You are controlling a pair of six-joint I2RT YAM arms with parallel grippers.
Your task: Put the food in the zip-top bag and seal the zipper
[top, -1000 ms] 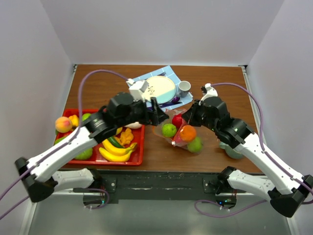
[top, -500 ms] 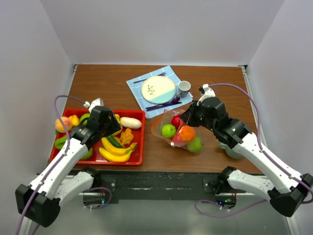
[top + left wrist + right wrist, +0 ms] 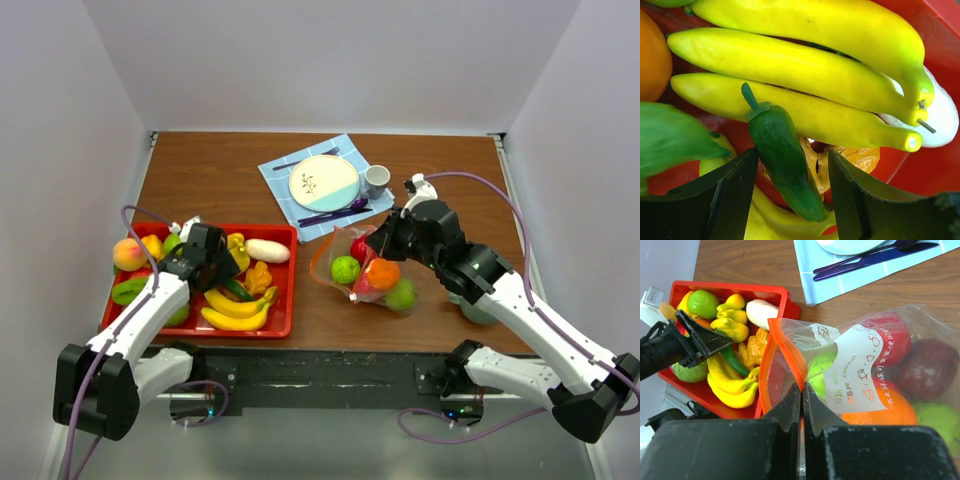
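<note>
The zip-top bag (image 3: 368, 272) lies right of the tray with its mouth open toward the tray. It holds two green apples, a red apple, a dark red fruit and an orange (image 3: 384, 272). My right gripper (image 3: 801, 390) is shut on the orange-red zipper strip (image 3: 786, 347) at the mouth's upper edge and holds it up. My left gripper (image 3: 792, 156) is open and low over the red tray (image 3: 250, 332). Its fingers straddle a dark green chili pepper (image 3: 782, 170) lying on the bananas (image 3: 790, 75). A peach (image 3: 128, 254) sits at the tray's far left.
A blue napkin (image 3: 285, 166) with a plate (image 3: 323, 182), purple cutlery (image 3: 335, 213) and a small cup (image 3: 376, 180) lies at the back. A grey object (image 3: 478, 308) sits under my right arm. White walls close in on both sides.
My left arm has swung from the bag's mouth back left to the tray and come down over the chili pepper. My right gripper has kept its hold on the bag.
</note>
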